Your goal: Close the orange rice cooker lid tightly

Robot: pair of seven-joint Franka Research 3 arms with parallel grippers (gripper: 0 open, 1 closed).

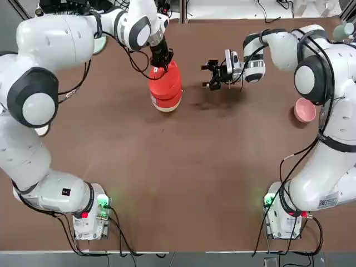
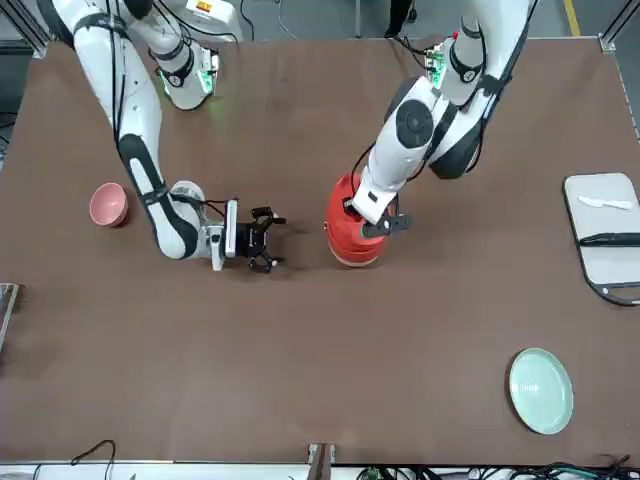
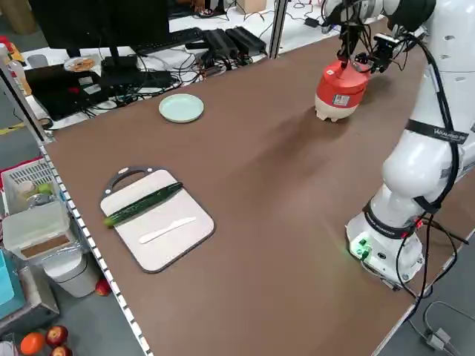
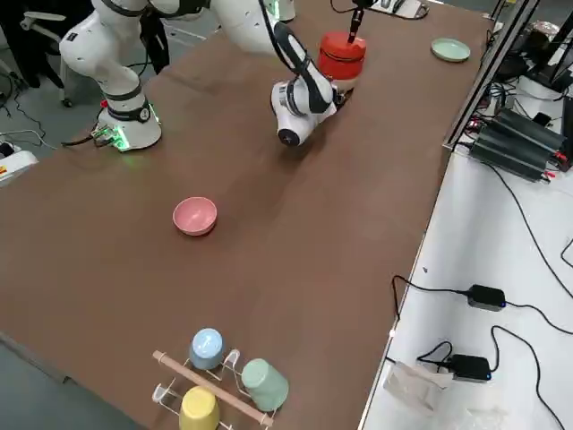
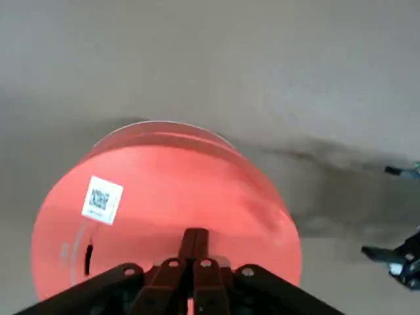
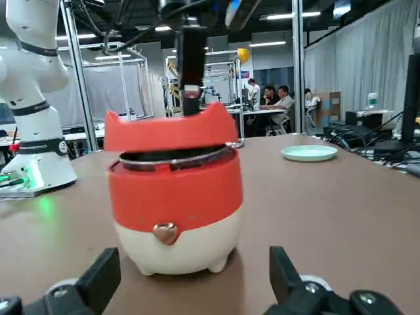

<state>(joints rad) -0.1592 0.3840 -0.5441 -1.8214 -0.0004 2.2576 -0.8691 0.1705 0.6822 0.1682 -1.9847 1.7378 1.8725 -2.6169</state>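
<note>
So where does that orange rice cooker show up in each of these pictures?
Top: orange rice cooker, upper middle, under the left tool.
Front, centre.
Left side, upper right.
Right side, top, right of centre.
Left wrist, filling the lower middle, lid toward the camera.
Right wrist, centre left, a gap still under the lid.
Shared landmark: the pale green plate, seen in the front, both side views and the right wrist view.

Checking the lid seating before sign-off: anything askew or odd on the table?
Yes. The rounded red-orange lid isn't seated: a gap shows the silver pot rim above the small red-orange rice cooker body. The shut left end effector rests on top of it. The open right end effector sits beside the cooker, not touching.
</note>
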